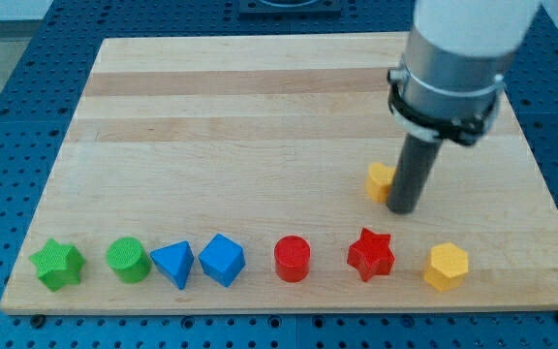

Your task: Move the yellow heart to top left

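Note:
The yellow heart (380, 180) lies right of the board's middle, partly hidden by my rod, so its shape is hard to make out. My tip (402, 209) rests on the board right against the heart's right side, slightly below it. The rod comes down from the large grey arm at the view's top right.
A row of blocks lies along the bottom edge of the wooden board (211, 107): green star (57, 264), green cylinder (128, 259), blue triangle (173, 263), blue cube (222, 259), red cylinder (293, 259), red star (371, 254), yellow hexagon (447, 267).

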Controlling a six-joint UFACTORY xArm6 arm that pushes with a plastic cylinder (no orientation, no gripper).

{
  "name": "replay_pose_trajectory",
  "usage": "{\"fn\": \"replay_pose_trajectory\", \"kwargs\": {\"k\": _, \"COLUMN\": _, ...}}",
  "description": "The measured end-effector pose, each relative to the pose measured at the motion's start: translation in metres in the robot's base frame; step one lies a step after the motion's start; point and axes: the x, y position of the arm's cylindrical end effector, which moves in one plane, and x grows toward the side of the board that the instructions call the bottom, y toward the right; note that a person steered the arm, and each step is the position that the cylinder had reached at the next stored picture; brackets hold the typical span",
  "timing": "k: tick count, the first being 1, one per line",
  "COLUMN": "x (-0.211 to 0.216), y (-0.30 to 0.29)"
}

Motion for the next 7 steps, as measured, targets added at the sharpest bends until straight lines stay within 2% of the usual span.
{"fn": "replay_pose_trajectory", "kwargs": {"k": 1, "x": -0.035, "y": -0.012}}
{"fn": "replay_pose_trajectory", "kwargs": {"k": 2, "x": -0.048, "y": -0.058}}
{"fn": "replay_pose_trajectory", "kwargs": {"k": 4, "x": -0.122, "y": -0.089}}
{"fn": "replay_pose_trajectory", "kwargs": {"k": 5, "x": -0.127, "y": -0.142}}
{"fn": "replay_pose_trajectory", "kwargs": {"k": 7, "x": -0.101, "y": -0.135}}
